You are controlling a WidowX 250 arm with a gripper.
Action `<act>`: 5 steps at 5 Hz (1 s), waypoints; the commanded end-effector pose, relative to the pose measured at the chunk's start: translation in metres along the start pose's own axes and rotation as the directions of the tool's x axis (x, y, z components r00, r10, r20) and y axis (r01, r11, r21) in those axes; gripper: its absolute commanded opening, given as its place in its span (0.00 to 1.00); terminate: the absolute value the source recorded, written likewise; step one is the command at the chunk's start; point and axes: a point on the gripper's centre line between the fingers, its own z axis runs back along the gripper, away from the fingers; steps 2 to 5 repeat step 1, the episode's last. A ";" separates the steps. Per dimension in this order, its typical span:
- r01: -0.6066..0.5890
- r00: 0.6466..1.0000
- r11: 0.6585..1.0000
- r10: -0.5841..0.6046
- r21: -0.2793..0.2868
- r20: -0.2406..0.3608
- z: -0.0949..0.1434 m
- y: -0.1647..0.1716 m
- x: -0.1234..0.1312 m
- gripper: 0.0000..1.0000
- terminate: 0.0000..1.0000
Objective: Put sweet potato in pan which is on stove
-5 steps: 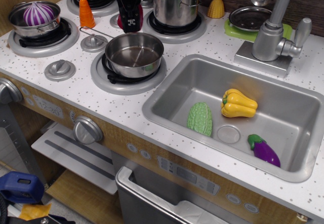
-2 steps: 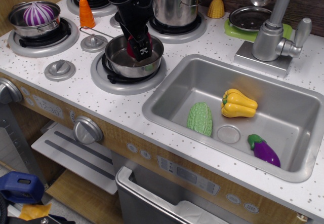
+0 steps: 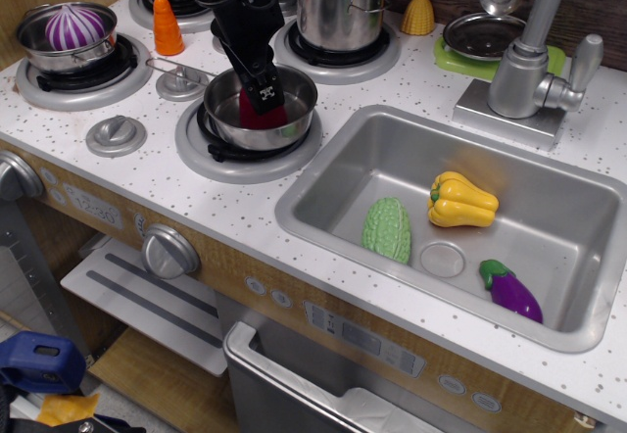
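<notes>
The tool [image 3: 263,92], black and hanging from a dark arm that comes in from the top left, reaches down into the pan [image 3: 294,129], and its tip sits right against the sweet potato [image 3: 265,115]. The dark red sweet potato shows just below and around the tip, low inside the pan, though whether it rests on the bottom cannot be told. The tool's body covers its fingers, so it cannot be told how far open they are or whether they grip the sweet potato. The pan stands on the front burner of the stove [image 3: 211,159], and its thin wire handle points back to the left, above a grey knob [image 3: 181,82]. On the left burner a small pot [image 3: 39,53] holds a purple and white striped onion [image 3: 74,27]. An orange carrot [image 3: 168,26] stands upright behind the knob, between the burners. A tall steel pot [image 3: 338,7] sits on the rear right burner, with a yellow corn piece [image 3: 418,15] just beside it on the white speckled worktop [image 3: 235,203]. To the right, the sink [image 3: 588,257] holds a green leafy vegetable [image 3: 388,229], a yellow pepper [image 3: 461,200] and a purple eggplant [image 3: 511,290], all apart from one another. A grey tap [image 3: 534,51] rises behind the sink, next to a steel lid [image 3: 480,36] lying on a green plate.
</notes>
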 end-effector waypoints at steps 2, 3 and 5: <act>0.006 1.000 1.000 -0.007 0.031 0.019 0.011 0.005 0.005 1.00 1.00; 0.006 1.000 1.000 -0.007 0.031 0.019 0.011 0.005 0.005 1.00 1.00; 0.006 1.000 1.000 -0.007 0.031 0.019 0.011 0.005 0.005 1.00 1.00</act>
